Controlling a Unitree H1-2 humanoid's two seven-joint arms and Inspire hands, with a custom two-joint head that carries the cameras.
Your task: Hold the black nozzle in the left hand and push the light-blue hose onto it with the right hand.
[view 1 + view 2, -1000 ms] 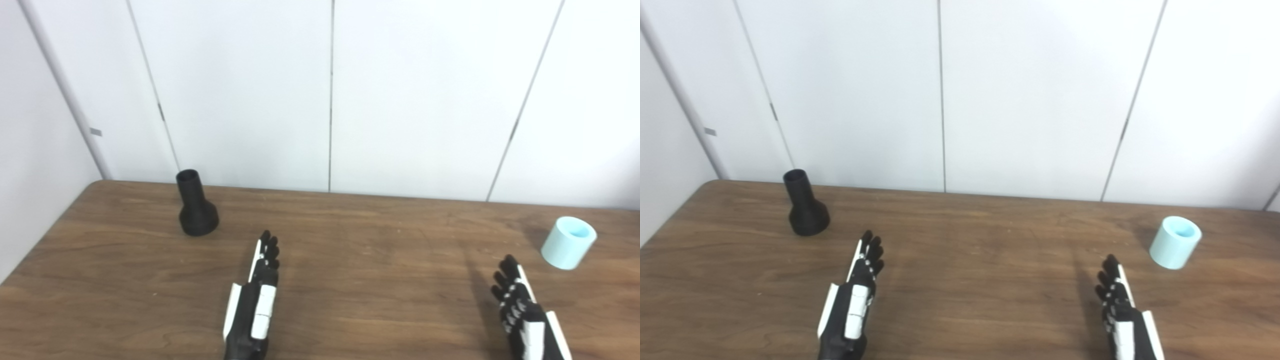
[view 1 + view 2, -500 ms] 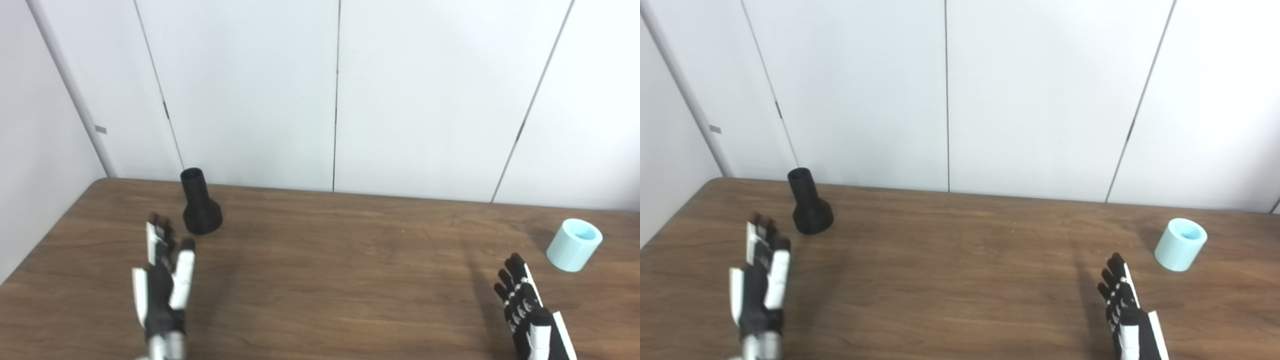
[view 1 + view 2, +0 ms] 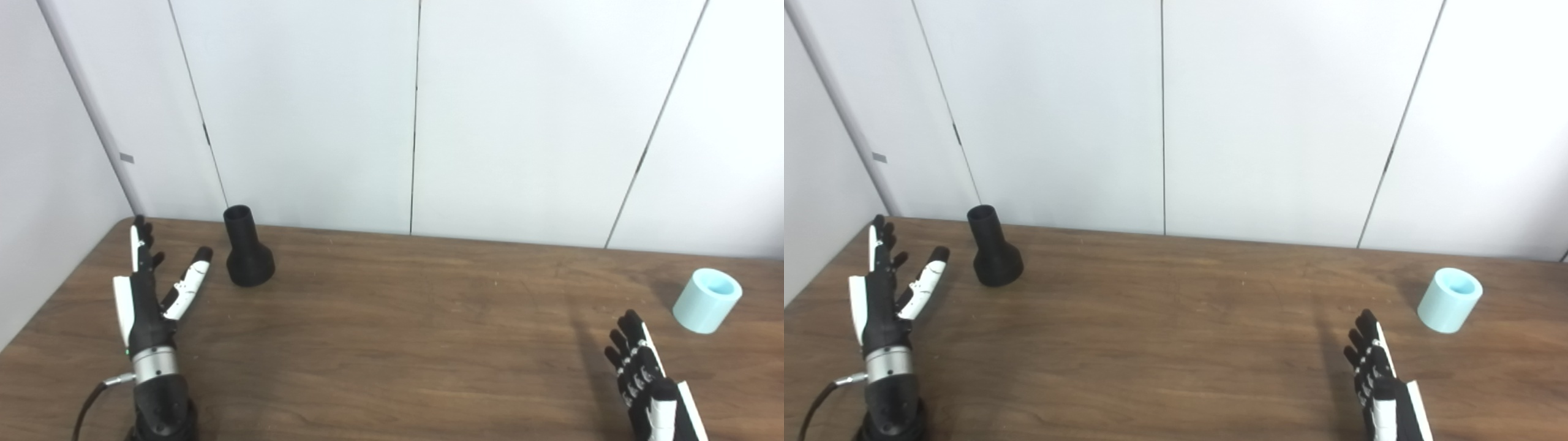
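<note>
A: Where does the black nozzle (image 3: 247,252) stand?

B: It stands upright on the wooden table (image 3: 404,331), wide base down and narrow mouth up, near the far left corner, close to the white wall panels (image 3: 416,110).

A: And the left hand (image 3: 147,288)?

B: It is raised over the table's left side, just to the left of the nozzle and not touching it. Its fingers (image 3: 139,242) point away toward the wall, and the thumb (image 3: 191,278) is spread out to the right, toward the nozzle. The hand is empty and released. A silver wrist cuff (image 3: 149,364) and a thin cable (image 3: 92,404) show below it.

A: What about the light-blue hose (image 3: 707,300)?

B: It is a short, pale blue tube standing upright on the table at the far right, with its open end facing up. Nothing touches it.

A: And the right hand (image 3: 646,383)?

B: It sits low at the bottom right, nearer the camera than the hose and to its left, clearly apart from it. Its fingers (image 3: 1366,343) are stretched out fairly straight, side by side, and it holds nothing.
</note>
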